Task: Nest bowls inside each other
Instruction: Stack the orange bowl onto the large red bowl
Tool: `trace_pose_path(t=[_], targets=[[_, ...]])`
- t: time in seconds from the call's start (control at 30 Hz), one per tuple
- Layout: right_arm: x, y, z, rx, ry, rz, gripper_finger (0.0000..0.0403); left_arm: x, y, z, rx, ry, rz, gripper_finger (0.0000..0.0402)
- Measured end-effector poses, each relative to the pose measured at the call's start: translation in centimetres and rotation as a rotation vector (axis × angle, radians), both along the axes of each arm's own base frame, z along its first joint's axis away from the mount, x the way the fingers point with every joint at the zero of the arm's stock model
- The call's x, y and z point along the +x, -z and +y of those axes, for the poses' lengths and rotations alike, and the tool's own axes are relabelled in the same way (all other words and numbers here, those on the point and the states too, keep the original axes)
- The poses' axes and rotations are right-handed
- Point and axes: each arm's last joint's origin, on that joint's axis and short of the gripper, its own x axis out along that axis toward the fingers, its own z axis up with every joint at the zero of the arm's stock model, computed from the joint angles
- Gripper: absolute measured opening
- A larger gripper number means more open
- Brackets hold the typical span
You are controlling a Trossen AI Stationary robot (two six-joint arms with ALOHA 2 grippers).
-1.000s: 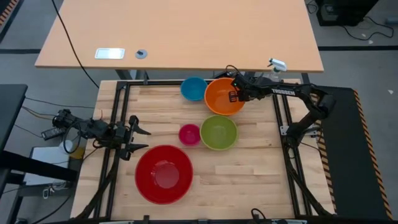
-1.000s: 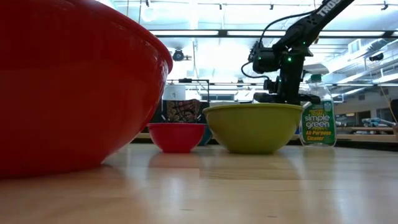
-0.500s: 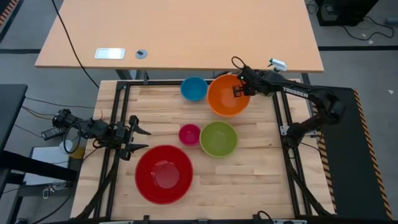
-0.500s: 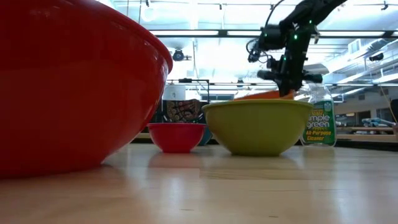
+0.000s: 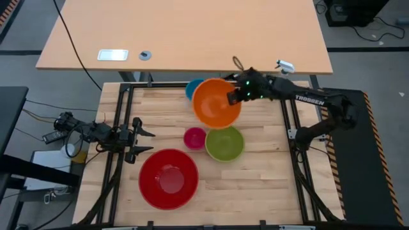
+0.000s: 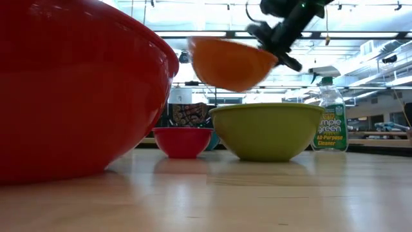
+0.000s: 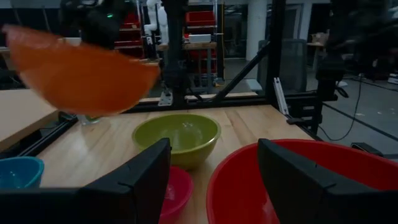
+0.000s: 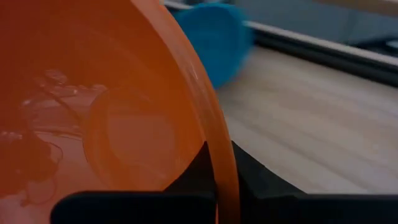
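Observation:
My right gripper (image 5: 233, 97) is shut on the orange bowl (image 5: 216, 102), which hangs in the air above the table's far middle and covers part of the blue bowl (image 5: 192, 84). Four bowls stand on their bases on the table: lime green (image 5: 224, 142), small magenta-pink (image 5: 194, 138), large red (image 5: 168, 178) and blue. In the low view the orange bowl (image 6: 230, 62) floats above the green one (image 6: 266, 131). My left gripper (image 5: 144, 142) waits open at the table's left edge. My right gripper pinches the orange bowl's rim (image 8: 219, 163) on the bowl's right side, one finger (image 8: 194, 169) inside the wall and one finger (image 8: 254, 177) outside. It comes slanting down from the table's right. The bowl is lifted clear of the table, slightly tilted, mouth up.
A green spray bottle (image 6: 329, 122) stands at the table's far right. Black frame rails (image 5: 192, 84) run along the table's edges. Bare wood (image 5: 255, 185) lies at the near right.
My right gripper has risen and gone toward the table's left, tipping as it went. The orange bowl has been lifted off the table and carried left with it, now hanging clear over the far middle, partly over the blue bowl.

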Motion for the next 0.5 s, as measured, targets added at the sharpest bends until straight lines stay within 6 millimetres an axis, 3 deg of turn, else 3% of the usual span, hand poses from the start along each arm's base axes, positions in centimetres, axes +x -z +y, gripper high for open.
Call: trace_pose_path(t=[0.13, 0.33, 0.5], targets=[[2.8, -0.2, 3.7, -0.013, -0.116, -0.102, 0.0021, 0.0, 0.0, 0.0, 0.005, -0.006, -0.001, 0.0243], [7.4, -1.2, 9.7, -0.058, -0.254, -0.092, 0.0021, 0.0, -0.3, 0.1, 0.035, -0.031, -0.024, 0.0243], [11.1, -1.9, 13.1, -0.098, -0.302, 0.020, 0.0021, -1.3, -3.4, 0.6, -0.016, -0.030, -0.052, 0.0243]])
